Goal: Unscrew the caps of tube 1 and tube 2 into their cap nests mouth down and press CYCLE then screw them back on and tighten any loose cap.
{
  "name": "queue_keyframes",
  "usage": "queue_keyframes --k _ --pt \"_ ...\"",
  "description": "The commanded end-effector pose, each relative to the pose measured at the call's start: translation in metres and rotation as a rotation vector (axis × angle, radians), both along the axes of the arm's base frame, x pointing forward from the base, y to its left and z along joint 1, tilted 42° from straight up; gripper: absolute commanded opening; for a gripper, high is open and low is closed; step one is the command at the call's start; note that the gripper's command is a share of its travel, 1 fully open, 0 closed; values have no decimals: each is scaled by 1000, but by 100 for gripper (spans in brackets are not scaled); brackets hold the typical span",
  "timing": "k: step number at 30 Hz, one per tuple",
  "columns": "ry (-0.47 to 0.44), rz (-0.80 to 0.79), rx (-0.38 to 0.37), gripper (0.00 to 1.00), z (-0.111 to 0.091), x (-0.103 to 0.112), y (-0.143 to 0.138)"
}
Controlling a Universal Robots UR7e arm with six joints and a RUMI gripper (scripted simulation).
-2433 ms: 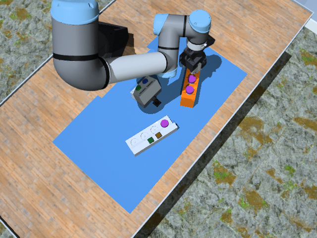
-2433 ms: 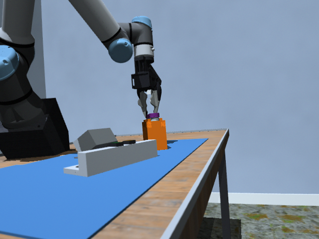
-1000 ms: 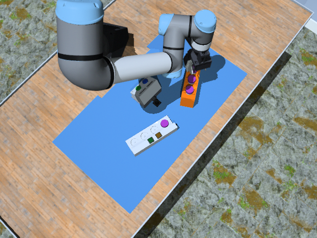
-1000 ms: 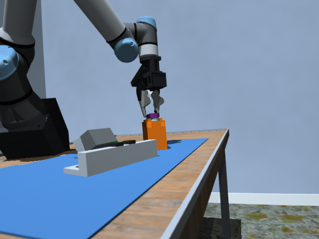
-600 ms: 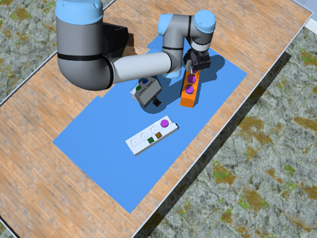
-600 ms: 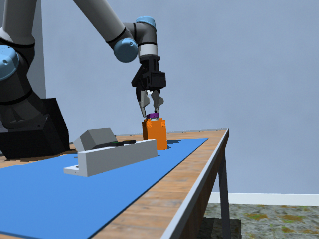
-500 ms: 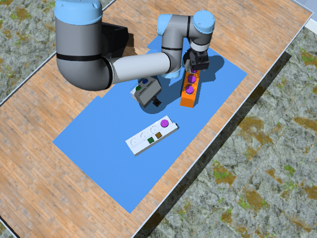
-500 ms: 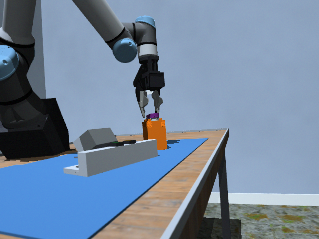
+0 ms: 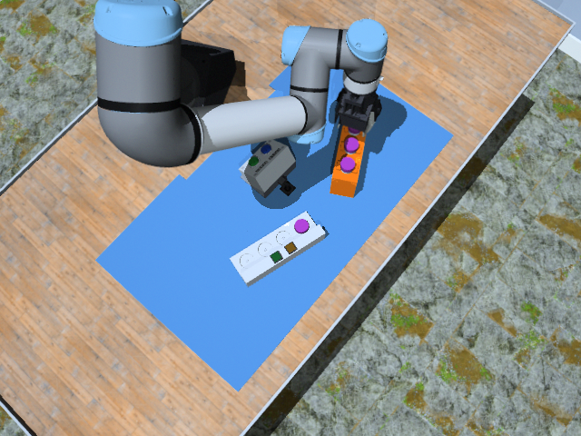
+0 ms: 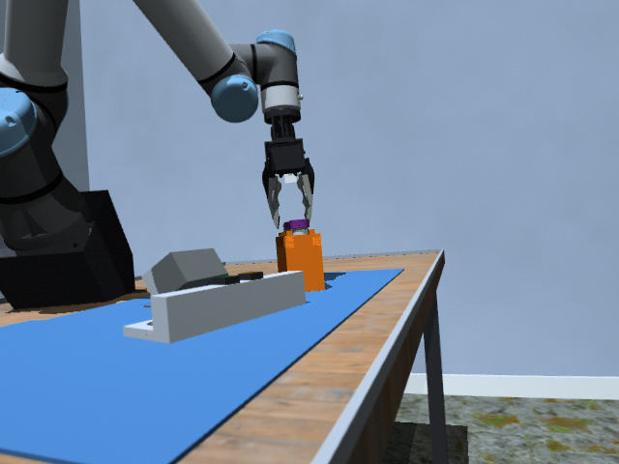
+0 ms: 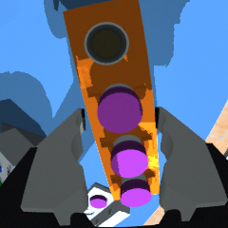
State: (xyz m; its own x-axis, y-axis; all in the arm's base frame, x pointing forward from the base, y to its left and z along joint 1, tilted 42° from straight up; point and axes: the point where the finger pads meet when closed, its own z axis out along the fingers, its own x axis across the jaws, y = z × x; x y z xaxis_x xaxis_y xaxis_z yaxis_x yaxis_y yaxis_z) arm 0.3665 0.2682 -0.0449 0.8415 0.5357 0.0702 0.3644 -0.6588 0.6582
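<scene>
Gripper [image 9: 355,126] [image 10: 292,223] [image 11: 120,109] is released, its fingers partly apart w/ nothing btw. the pads; they stand on both sides of the cap of tube 2 [image 9: 354,131] [image 11: 120,111], a gap at each side. This cap is, I judge, the next one to unscrew. To do it well: centre it btw. the fingers, go low enough for the cap wall but not into the orange decapping station [image 9: 342,186] [image 10: 302,259] [image 11: 109,76], close evenly, turn w/ small rise, re-grip if the wrist runs out of turn. Do not brush the tube 3 cap [image 9: 351,144] [image 11: 129,162], the hand's close neighbour on one side; beyond it is the tube 4 cap [image 9: 347,164] [image 10: 297,223] [image 11: 136,192]. On the other side, tube 1 [image 11: 106,43] is open; its cap [image 9: 300,226] [image 11: 98,201] lies in nest 1 of the cap tray [image 9: 251,276] [image 10: 224,309] [image 11: 106,214], well apart from the hand.

Hard to see: in top view the hand covers tube 1 and part of the tube 2 cap; exterior view hides the nests. Thread engagement and whether any cap stands loose, I cannot tell.

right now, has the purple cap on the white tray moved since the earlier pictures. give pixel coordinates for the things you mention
No, the purple cap [image 9: 300,225] [image 11: 98,201] sits in the same end nest of the white tray [image 9: 253,272] [image 10: 229,310] [image 11: 102,189], nearest the orange block [image 9: 343,185] [image 10: 304,264] [image 11: 114,76].
</scene>
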Motion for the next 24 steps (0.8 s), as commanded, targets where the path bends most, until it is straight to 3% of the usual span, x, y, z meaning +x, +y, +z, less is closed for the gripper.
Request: queue_keyframes --k 1,4,14,15,24 --pt "-128 -186 79 35 1 0 1" --pt "-198 -283 130 35 1 0 1" --pt "-196 -285 130 35 0 -1 -1" --pt "-196 -285 130 0 0 -1 -1" --pt "-196 -285 130 0 0 -1 -1"
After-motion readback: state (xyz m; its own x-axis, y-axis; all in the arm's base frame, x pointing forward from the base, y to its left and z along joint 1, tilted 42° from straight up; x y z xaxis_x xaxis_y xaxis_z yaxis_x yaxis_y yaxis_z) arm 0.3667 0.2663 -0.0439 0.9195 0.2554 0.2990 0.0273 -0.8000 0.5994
